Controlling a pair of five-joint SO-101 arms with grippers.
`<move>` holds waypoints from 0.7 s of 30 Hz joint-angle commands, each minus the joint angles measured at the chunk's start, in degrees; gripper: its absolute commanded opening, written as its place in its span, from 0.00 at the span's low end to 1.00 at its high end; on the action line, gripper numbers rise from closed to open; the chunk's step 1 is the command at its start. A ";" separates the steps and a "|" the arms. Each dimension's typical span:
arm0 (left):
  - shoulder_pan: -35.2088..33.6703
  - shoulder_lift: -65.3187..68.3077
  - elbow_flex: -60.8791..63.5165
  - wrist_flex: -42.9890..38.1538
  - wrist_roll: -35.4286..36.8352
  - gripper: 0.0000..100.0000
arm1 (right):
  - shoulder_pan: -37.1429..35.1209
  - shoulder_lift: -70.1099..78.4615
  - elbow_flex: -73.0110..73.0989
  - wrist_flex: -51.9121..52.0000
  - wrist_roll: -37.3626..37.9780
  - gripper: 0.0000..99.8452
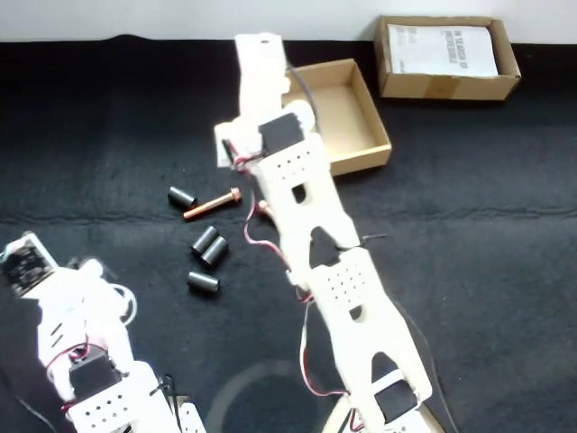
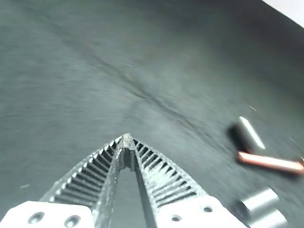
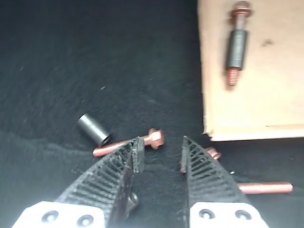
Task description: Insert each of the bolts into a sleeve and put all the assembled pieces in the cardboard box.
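My right gripper [image 3: 161, 145] is open above the dark cloth, its fingertips a short way short of a copper bolt [image 3: 128, 146]. A loose grey sleeve [image 3: 92, 129] lies by that bolt's threaded end. Two more bolts [image 3: 263, 187] lie beside the right fingers. One bolt with a sleeve on it [image 3: 236, 45] lies in the cardboard box [image 3: 247, 118]. My left gripper [image 2: 127, 138] is shut and empty over bare cloth, well away from a sleeve [image 2: 249, 133] and a bolt [image 2: 268, 163]. From above, several sleeves [image 1: 209, 245] and the bolt [image 1: 213, 204] lie left of the box [image 1: 361, 135].
The right arm [image 1: 325, 253] stretches across the table's middle and covers part of the box. A second cardboard box [image 1: 448, 56] with a printed sheet stands at the back right. The left arm [image 1: 81, 343] is at the near left corner.
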 commanded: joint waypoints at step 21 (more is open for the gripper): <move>-4.35 -0.57 1.19 -0.97 0.35 0.10 | -10.59 -38.64 65.71 -1.71 -3.87 0.11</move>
